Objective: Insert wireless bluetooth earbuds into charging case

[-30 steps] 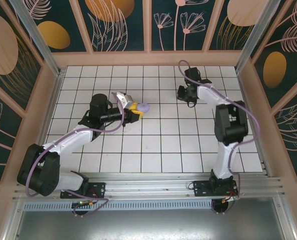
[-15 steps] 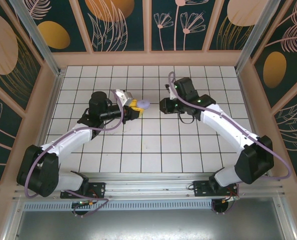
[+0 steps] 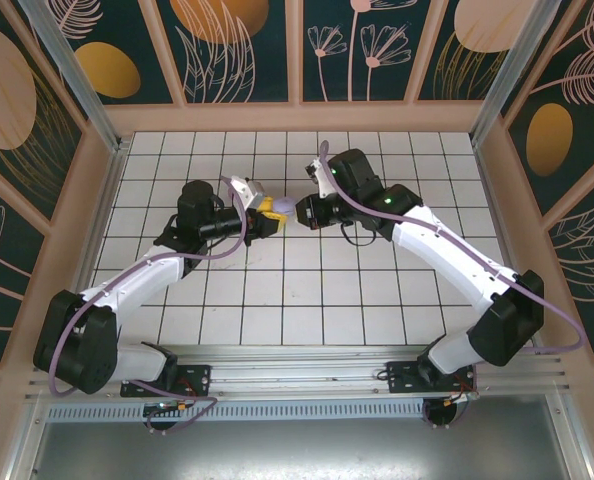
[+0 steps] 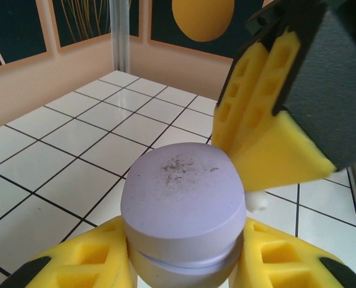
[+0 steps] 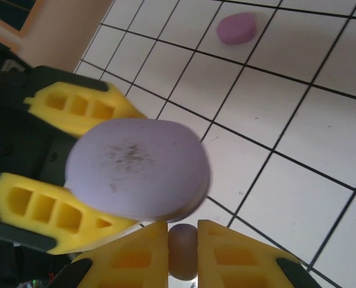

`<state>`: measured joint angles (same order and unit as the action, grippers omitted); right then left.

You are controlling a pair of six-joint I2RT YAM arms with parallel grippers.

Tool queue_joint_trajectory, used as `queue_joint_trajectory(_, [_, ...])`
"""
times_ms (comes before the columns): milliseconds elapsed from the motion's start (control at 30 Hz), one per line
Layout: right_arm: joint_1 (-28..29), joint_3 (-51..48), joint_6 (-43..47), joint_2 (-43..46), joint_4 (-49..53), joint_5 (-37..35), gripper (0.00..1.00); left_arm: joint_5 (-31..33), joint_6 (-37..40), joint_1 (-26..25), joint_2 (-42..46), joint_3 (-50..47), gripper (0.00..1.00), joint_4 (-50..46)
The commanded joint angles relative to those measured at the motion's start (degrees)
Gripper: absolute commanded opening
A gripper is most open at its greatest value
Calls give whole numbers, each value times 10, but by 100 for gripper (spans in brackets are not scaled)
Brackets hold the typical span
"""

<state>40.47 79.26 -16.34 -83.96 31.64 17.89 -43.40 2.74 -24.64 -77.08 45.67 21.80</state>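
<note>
White tiled floor [image 3: 377, 290] with a black grid, boxed in by dark floral wall panels, and the two arms meet nose to nose over the middle of it.

The left gripper [image 3: 273, 216] is clamped on the charging case [image 4: 183, 192]. It's a lilac puck that sits right between the yellow fingers [image 4: 88, 261], flat scuffed face pointing away from the wrist and a seam running round its side. From what I can see the case is held up off the tiles.

The right gripper [image 3: 303, 212] is pinched together on an earbud [image 5: 183, 249], a small rounded mauve bit wedged between its two yellow fingertips. Its tips are just in front of the case's face, very close to the rim. I can't tell if the earbud is actually touching the case.

There's also a darker purple oval piece [image 5: 237, 28] lying on the tiles, well out past the right gripper's fingertips and apart from everything else.
</note>
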Motion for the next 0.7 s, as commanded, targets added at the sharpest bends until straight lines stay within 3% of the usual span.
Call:
queue_joint_trajectory(0, [6, 25, 10, -11, -4, 26, 14, -5, 2, 0, 5, 18, 0, -1])
queue_joint_trajectory(667, [2, 105, 31, -70, 17, -42, 14, -20, 6, -1, 16, 3, 0, 3])
